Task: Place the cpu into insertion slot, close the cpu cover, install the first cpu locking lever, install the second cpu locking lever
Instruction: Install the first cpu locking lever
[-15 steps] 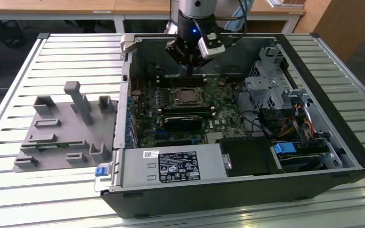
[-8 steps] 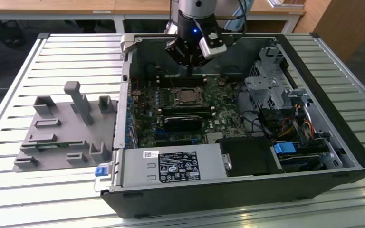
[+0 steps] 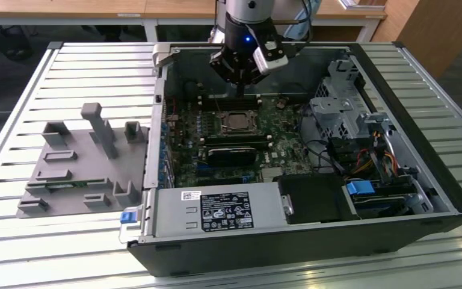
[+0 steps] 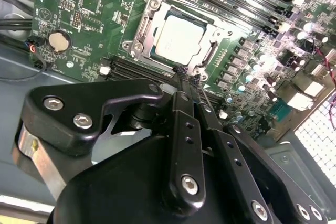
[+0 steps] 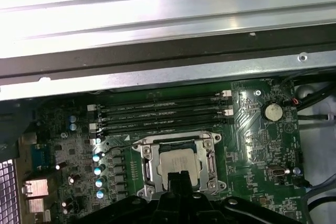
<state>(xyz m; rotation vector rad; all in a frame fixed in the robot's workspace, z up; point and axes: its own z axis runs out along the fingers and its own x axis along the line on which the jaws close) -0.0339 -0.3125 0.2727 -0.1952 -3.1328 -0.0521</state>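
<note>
cpu (image 4: 178, 39): seated flat in the insertion slot (image 3: 222, 122), silver top up. The cpu cover (image 4: 143, 29) lies down around it, with its window framing the chip, and looks closed. A wire lever (image 4: 209, 55) lies along one side of the slot; I cannot tell whether it is hooked under its catch.

Pincer (image 4: 181, 75): fingers drawn narrow, nothing between them, tips hanging just over the slot's rim.

Judgement: the step in hand looks like lever work.
- Meet the lever at its free end with the tips kept narrow.
- Press down, then sideways under the catch.
- Bear on the wire only, never on the chip's top.
- Stay off the capacitors (image 5: 97, 170) and the memory slots (image 5: 163, 114), both just beside the slot.

Writing:
- The power supply (image 3: 215, 208), well apart from the slot, carries a black label (image 3: 224, 212) with dense white print and marks, not transcribed.
- White lettering on the green board (image 4: 94, 9) around the slot is too small to make out.
</note>
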